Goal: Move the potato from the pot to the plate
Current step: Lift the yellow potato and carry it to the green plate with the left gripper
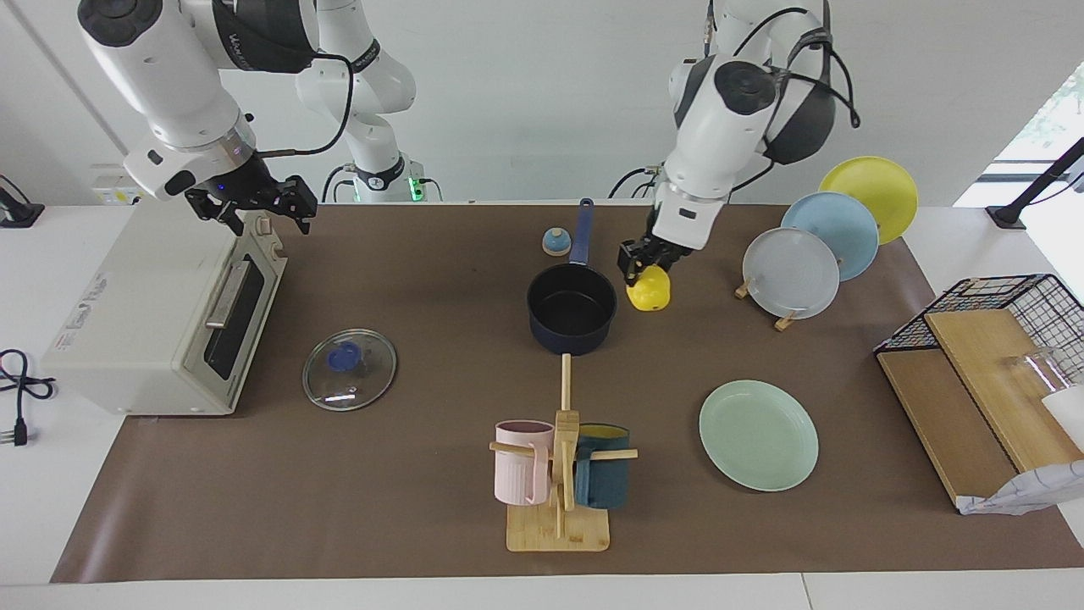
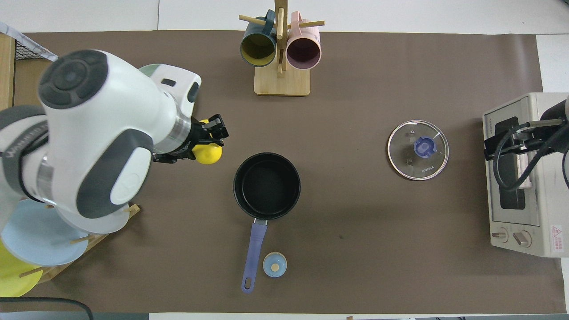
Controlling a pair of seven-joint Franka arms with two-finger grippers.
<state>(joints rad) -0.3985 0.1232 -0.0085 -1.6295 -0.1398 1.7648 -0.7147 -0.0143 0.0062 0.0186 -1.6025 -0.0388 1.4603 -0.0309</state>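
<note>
Yellow and glossy, the potato (image 1: 649, 290) hangs clamped between the left gripper (image 1: 637, 268) fingers (image 2: 216, 124), its bulk below the fingertips, over bare counter (image 1: 406, 525) beside the empty pot (image 1: 572, 310) at mid-counter. The mint plate (image 1: 759, 435) lies nearer the counter's edge away from the robots, toward the left arm's end. The right gripper (image 1: 254, 208) waits over the toaster oven (image 1: 161, 313) at the right arm's end, fingers apart.

Yellow potato (image 1: 650, 291) airborne beside empty navy pot (image 1: 572, 308); mint plate (image 1: 758, 435) bare.
</note>
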